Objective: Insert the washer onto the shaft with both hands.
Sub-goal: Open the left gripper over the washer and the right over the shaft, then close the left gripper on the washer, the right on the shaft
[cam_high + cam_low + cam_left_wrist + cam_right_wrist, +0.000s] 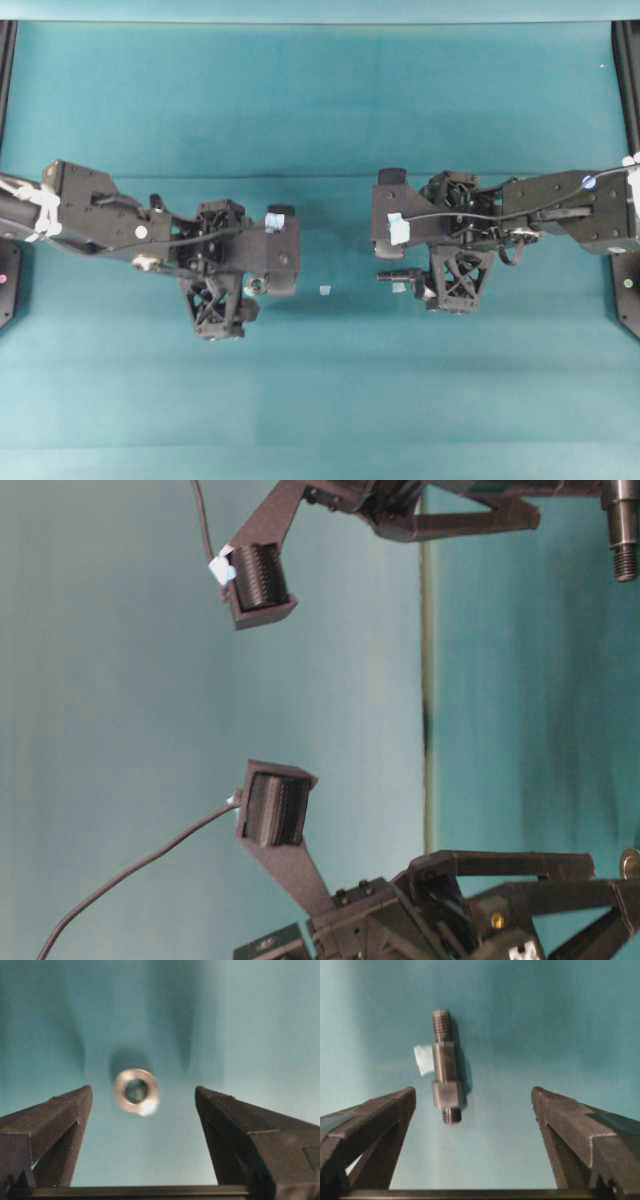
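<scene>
Two arms reach in over the teal desk [320, 120] from opposite sides, each tool splayed wide and holding nothing.

Left tool [144, 1110]: fingers [55, 1120] far apart in the left wrist view. Washer [136, 1091] lies flat on the desk between them, just ahead of the tips, touching neither. Silvery ring, dark centre hole, slightly blurred, bright glint on its near edge. In the overhead view the washer [256, 285] shows as a small pale ring tucked close against the left tool's black body, partly shadowed.

Right tool [472, 1110]: fingers [570, 1125] equally wide in the right wrist view. Shaft [445, 1072] lies on the desk between and just beyond the tips, clear of both. Dark grey, stepped; threaded narrow end points away from the camera, thicker collar nearer, short threaded stub closest. Small pale blue-white scrap [424, 1059] lies against the shaft's left side. Overhead, the shaft [395, 274] lies across the picture beside the right tool's frame, the scrap [399, 288] just below it.

Another pale scrap [324, 290] sits alone on the desk between the two arms, well apart from washer and shaft.

Table-level view: the shaft's threaded end [624, 535] shows at the upper right edge, a sliver of the washer [631, 860] at the right edge lower down. Washer and shaft well apart.
</scene>
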Controlling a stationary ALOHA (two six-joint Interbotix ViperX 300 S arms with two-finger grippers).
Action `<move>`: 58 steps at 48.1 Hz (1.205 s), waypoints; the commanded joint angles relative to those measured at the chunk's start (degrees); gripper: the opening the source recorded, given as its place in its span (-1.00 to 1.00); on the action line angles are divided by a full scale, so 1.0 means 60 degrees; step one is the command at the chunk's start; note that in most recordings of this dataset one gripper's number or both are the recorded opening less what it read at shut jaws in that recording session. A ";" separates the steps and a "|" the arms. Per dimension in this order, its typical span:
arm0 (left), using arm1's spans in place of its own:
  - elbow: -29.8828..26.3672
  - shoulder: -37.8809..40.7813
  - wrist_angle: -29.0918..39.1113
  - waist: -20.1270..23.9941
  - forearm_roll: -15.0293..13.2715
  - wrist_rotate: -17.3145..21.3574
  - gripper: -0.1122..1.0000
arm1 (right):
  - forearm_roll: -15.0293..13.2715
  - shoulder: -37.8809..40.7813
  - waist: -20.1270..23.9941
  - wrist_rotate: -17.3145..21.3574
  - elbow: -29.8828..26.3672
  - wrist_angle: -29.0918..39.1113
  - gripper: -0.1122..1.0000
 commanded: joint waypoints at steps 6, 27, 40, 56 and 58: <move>-0.0132 0.0015 -0.0146 0.0029 0.0029 -0.0029 0.74 | -0.0015 0.0000 0.0132 -0.0132 -0.0029 -0.0117 0.78; -0.0117 0.0234 -0.0234 0.0015 0.0029 -0.0088 0.74 | -0.0015 0.0425 0.0234 -0.0117 -0.0029 -0.0381 0.78; -0.0103 0.0249 -0.0234 0.0015 0.0029 -0.0103 0.74 | -0.0015 0.0513 0.0234 -0.0132 -0.0015 -0.0425 0.78; -0.0088 0.0249 -0.0234 0.0015 0.0029 -0.0103 0.74 | -0.0015 0.0791 0.0234 -0.0117 -0.0029 -0.0601 0.78; -0.0088 0.0249 -0.0234 0.0015 0.0029 -0.0103 0.74 | -0.0015 0.0835 0.0234 -0.0117 -0.0029 -0.0674 0.78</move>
